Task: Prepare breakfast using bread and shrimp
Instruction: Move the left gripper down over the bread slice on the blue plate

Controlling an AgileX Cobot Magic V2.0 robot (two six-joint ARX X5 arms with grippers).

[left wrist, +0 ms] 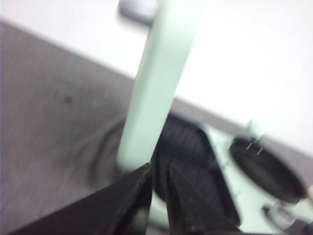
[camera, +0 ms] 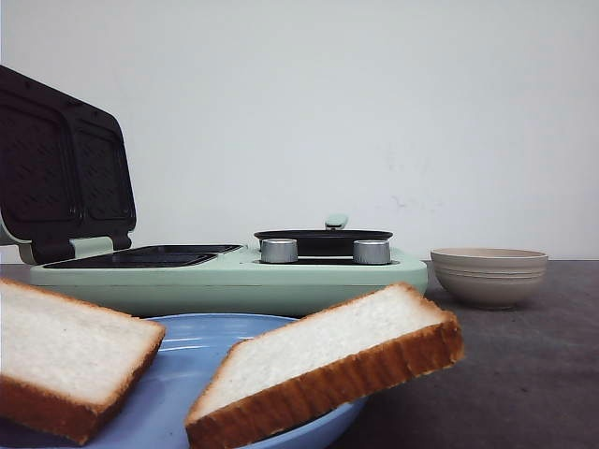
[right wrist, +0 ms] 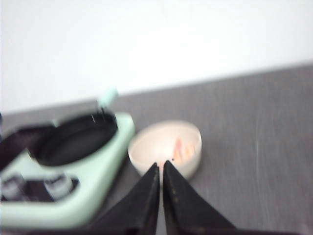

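- Broadly, the dark grey tabletop (camera: 533, 374) carries everything, and neither arm shows in the front view.
- Next in size, the mint-green breakfast maker (camera: 225, 281) sits across the middle with its lid (camera: 61, 168) swung up at the robot's left, so the dark grill plate (camera: 140, 254) lies bare; a small round pan (camera: 323, 239) sits on its right half behind two silver knobs (camera: 279, 250).
- Nearest the camera, a blue plate (camera: 201, 346) holds the bread (camera: 323, 360): two thick slices, one on the left and one on the right, the right one propped on the rim. The right slice runs its long axis left to right, higher corner pointing right.
- Further right, a beige bowl (camera: 489, 276) stands just beside the maker; the right wrist view shows the shrimp (right wrist: 182, 151) inside it, too blurred to tell which way they point.
- The left end effector (left wrist: 157, 177) hangs by the raised lid's edge, tips nearly together and grasping nothing.
- The right end effector (right wrist: 161, 172) hovers back short of the bowl, tips pinched together, empty.
- Judging by the open lid, loading bread comes next: part the fingers first, take a slice by its crust edges, and lay it flat and square on the grill plate.
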